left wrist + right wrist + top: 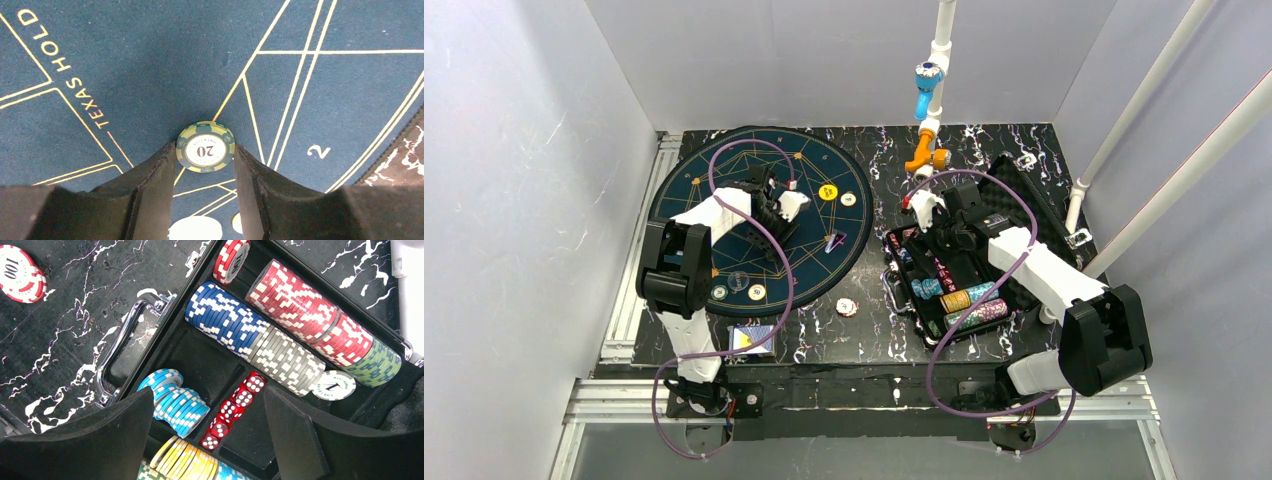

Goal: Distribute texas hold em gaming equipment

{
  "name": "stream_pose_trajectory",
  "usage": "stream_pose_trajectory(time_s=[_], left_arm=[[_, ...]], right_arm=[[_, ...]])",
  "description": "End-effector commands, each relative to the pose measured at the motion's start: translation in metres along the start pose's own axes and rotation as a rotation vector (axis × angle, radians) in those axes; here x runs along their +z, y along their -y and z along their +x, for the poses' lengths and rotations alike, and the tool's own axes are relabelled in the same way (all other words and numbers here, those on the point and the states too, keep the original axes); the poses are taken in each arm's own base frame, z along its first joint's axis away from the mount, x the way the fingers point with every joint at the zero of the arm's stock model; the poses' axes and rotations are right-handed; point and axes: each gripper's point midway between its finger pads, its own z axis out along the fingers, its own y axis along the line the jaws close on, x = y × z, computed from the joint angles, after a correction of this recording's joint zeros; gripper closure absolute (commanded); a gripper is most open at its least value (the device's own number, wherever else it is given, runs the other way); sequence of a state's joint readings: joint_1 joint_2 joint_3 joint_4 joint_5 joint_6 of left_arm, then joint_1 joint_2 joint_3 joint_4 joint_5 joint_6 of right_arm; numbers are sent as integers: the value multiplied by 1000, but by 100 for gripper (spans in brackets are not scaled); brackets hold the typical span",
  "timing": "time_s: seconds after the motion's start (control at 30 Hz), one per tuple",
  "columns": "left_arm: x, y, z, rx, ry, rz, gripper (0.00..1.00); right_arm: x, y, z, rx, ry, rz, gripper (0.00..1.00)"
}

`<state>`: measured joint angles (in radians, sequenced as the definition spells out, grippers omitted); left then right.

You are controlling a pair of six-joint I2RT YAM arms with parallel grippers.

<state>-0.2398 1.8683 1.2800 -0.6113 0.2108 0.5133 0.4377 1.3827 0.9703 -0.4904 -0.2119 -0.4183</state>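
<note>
Blue felt mat [150, 60]: my left claw [205, 150] is pinching the 20 chip [205, 146] by its thin rim, risking a pop-out; right claw [207, 392] is hanging open over the case [210, 365].

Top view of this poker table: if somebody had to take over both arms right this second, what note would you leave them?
Left tool: looks closed on the 20 chip, which lies flat on the round mat.
Right tool: open and empty, over the open case.
Done: yellow chip and white chip on the mat's far side, two chips at its near edge.
Loose: red 100 chip on the table between mat and case; card deck by the left arm's base.
Left: most chips sit in the case; the deck needs handing out.
</note>
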Motion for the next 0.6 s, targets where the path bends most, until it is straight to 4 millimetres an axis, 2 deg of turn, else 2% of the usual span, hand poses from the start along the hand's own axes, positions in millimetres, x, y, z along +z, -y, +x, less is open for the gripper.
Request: stream_pose_trajectory(time_s=[0.0,0.3,0.4,0.57], left_arm=[[-30,11,-18,-6,68,35,65],[-50,8,-24,-34,98,45,66],[-57,-4,-17,-65,97,36,66],[-81,-40,9,-159,113,3,66]], right_arm=[[-7,3,-11,-6,50,13,11],[-8,3,-12,-7,53,15,11],[-9,3,-11,-7,53,15,11],[-10,2,-12,-11,58,17,11]])
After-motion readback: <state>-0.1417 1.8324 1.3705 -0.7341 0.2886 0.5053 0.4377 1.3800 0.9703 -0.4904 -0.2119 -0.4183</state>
